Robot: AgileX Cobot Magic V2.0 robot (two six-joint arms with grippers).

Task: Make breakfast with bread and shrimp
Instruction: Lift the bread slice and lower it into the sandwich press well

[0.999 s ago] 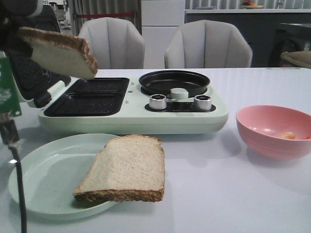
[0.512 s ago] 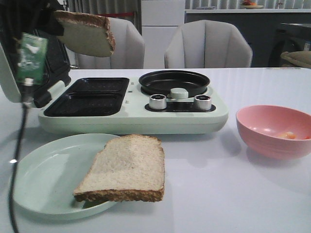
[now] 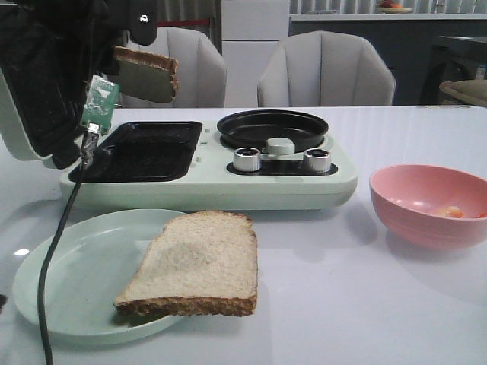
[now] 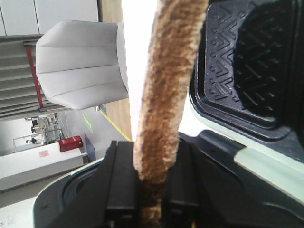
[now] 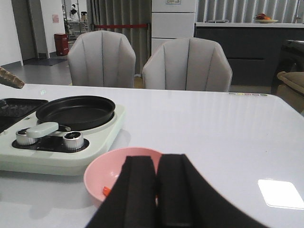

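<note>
The white counter [image 3: 365, 304] carries a pale green breakfast maker [image 3: 228, 179] with its waffle-patterned lid [image 3: 34, 91] raised and a round black pan [image 3: 272, 128]; no brand or writing can be read on it. In front, a pale green round plate [image 3: 68, 281] holds one square cream bread slice [image 3: 199, 262]. The left pincer [image 4: 152, 199] grips a second brown-crusted slice [image 3: 146, 74] above the black grill trays [image 3: 141, 152]. A pink bowl [image 3: 430, 205] holds small orange shrimp [image 3: 452, 212]. The right pincer [image 5: 156, 190] is closed, empty, on the near side of the bowl.
</note>
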